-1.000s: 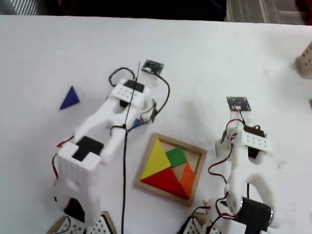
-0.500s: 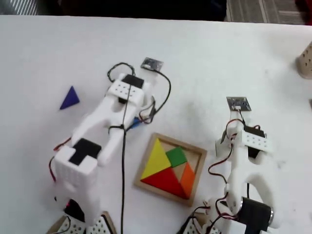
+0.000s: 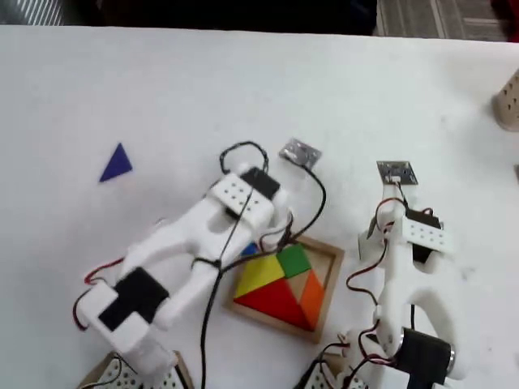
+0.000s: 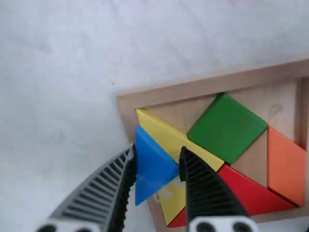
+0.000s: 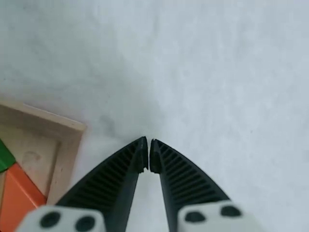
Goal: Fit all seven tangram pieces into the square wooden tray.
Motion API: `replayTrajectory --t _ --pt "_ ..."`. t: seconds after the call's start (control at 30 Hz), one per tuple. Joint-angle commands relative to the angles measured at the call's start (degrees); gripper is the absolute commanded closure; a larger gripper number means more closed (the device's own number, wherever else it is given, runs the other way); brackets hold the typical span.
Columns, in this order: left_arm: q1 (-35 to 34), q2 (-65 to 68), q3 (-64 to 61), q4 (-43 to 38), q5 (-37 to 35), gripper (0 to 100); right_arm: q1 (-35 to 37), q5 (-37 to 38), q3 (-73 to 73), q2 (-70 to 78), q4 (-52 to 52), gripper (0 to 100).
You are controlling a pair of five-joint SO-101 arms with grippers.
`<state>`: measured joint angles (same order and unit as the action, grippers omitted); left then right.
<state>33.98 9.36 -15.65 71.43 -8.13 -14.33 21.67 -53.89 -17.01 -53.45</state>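
Left claw (image 4: pixel 158 153) pinches a blue triangle (image 4: pixel 150 169), with the wooden tray (image 4: pixel 169 91) corner and yellow triangle (image 4: pixel 166 137) just beneath it. Right claw (image 5: pixel 147 144) sits closed on nothing, the tray beside it.

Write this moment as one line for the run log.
left gripper: shut on blue piece, over tray corner | right gripper: shut, beside tray | loose: blue triangle on table

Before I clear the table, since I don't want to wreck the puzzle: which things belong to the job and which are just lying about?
Job: wooden tray; yellow piece, green piece, red piece, orange piece inside it; blue piece held in the left gripper; loose blue triangle.

Lying about: beige perforated object at the high view's right edge.
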Motion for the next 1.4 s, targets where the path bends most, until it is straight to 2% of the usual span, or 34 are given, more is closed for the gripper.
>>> replayTrajectory --t 0.0,0.2,0.27,0.4,0.6,0.73,0.83,1.0,1.17,1.27,1.37 --pt "2.0 -6.1 -5.3 -4.1 4.6 96 0.7 0.7 0.3 -1.9 0.6 98.1" --pt "5.2 -7.8 -14.5 -12.6 5.3 96 0.7 0.7 0.3 -1.9 0.6 98.1" --pt "7.3 -7.8 -15.6 -13.7 8.0 96 0.7 0.7 0.3 -1.9 0.6 98.1" --pt "8.3 -7.8 -15.6 -13.4 8.6 91 0.7 0.7 0.3 -1.9 0.6 98.1" --pt "8.4 -7.9 -15.6 -8.4 9.1 67 0.7 0.7 0.3 -1.9 0.6 98.1" --pt "7.7 -9.8 -15.0 -7.3 9.1 66 0.7 0.7 0.3 -1.9 0.6 98.1" --pt "6.6 -16.8 -15.4 -3.7 9.1 66 0.7 0.7 0.3 -1.9 0.6 98.1" --pt "-0.2 -32.2 -18.9 -1.1 9.1 66 0.7 0.7 0.3 -1.9 0.6 98.1" --pt "-13.4 -42.0 -24.7 -1.5 9.1 66 0.6 0.7 0.3 -1.9 0.6 98.1" --pt "-22.5 -42.9 -29.6 -6.7 8.6 66 0.4 0.6 0.4 -2.4 0.2 98.1" --pt "-29.2 -42.9 -37.9 -18.0 4.2 69 0.1 0.1 1.9 -3.6 -2.9 98.1"
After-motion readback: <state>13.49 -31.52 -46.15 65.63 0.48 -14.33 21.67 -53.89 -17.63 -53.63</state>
